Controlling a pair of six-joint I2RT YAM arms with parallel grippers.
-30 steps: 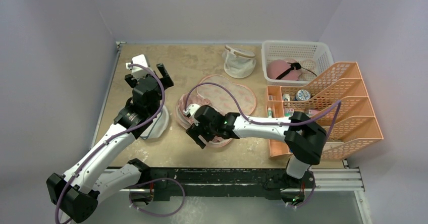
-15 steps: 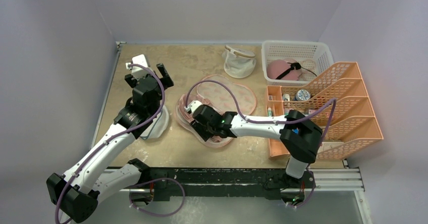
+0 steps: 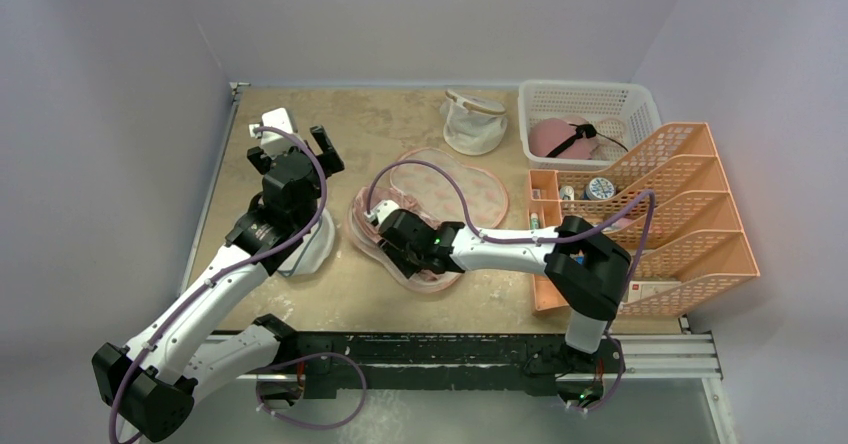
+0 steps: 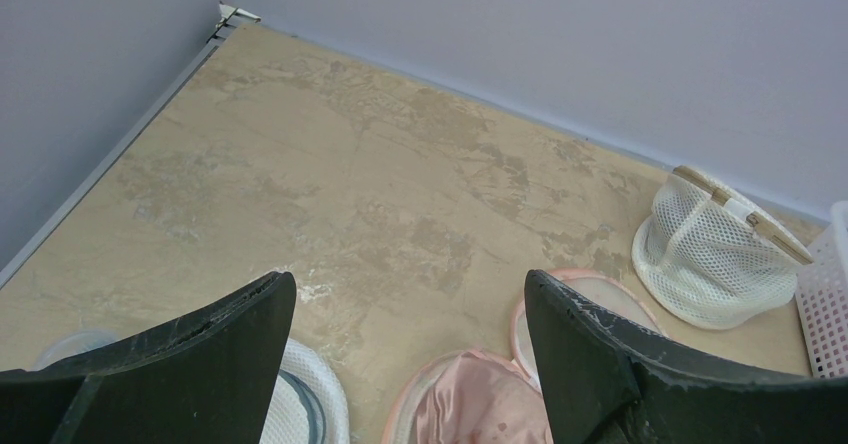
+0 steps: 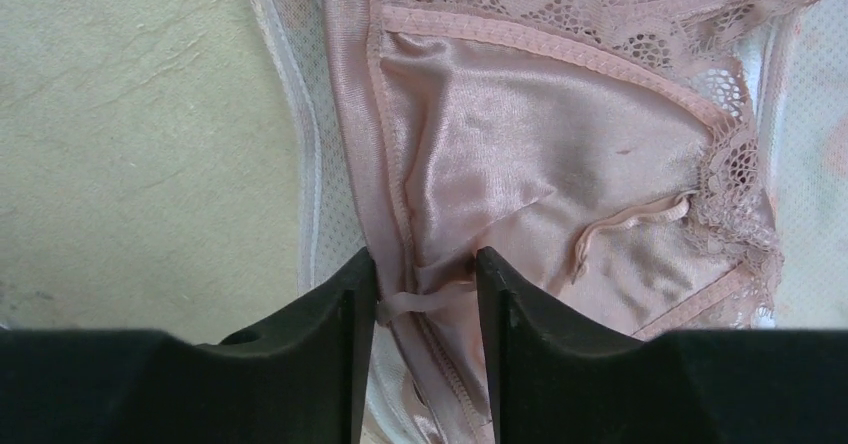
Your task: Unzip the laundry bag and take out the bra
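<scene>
Right pincer is closing on the satiny, lace-trimmed bra.

Glossy satin bra, matt mesh laundry bag

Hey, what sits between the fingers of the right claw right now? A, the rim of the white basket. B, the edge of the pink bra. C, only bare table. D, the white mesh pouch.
B: in the right wrist view the right claw has the satin edge of the bra between its closing fingers, over the opened laundry bag.
</scene>
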